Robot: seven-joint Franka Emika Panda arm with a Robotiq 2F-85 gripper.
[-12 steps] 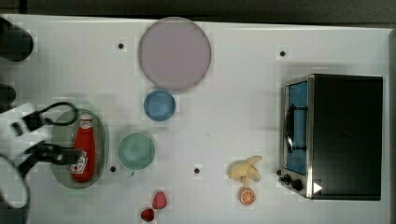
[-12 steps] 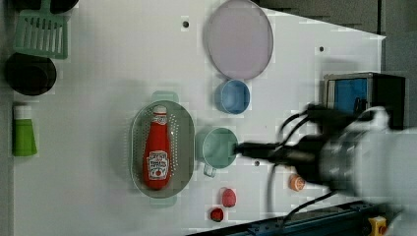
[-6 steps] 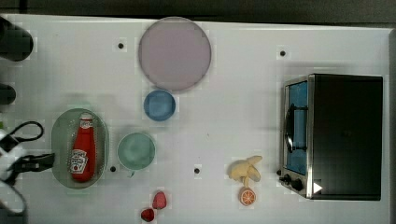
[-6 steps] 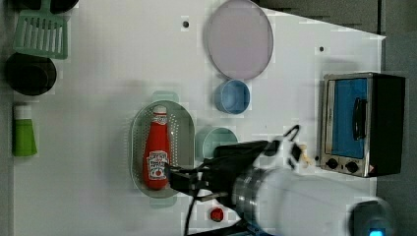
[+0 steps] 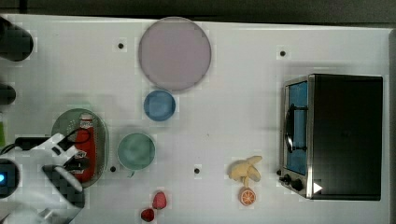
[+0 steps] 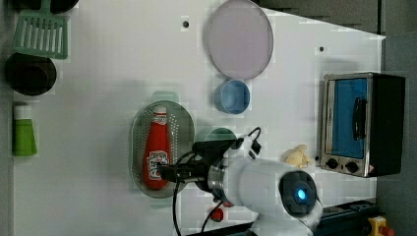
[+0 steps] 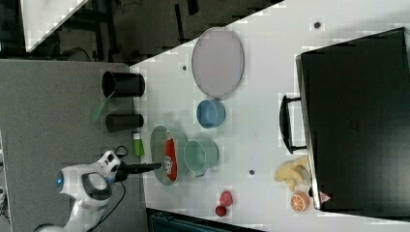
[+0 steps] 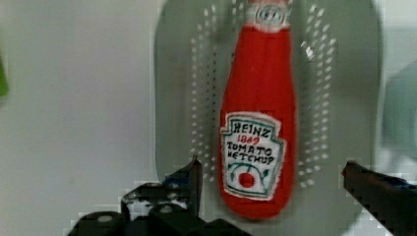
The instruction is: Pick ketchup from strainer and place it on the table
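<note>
The ketchup, a red squeeze bottle with a white cap and label, lies flat in the pale green oval strainer on the white table. My gripper hovers open over the bottle's base end. In the wrist view its dark fingertips stand wide apart on either side of the ketchup, with the gripper centred over the label end and the strainer beneath. From the left view the gripper reaches over the ketchup and strainer. Nothing is held.
A round green bowl stands close beside the strainer, with a blue bowl and purple plate beyond. Strawberries lie near the top view's bottom edge, left of centre; a banana, an orange slice and a toaster oven lie toward the top view's right. Black cups line the top view's left edge.
The arm has swung in over the strainer, bringing the open gripper above the bottle's base end. The ketchup has not moved.
</note>
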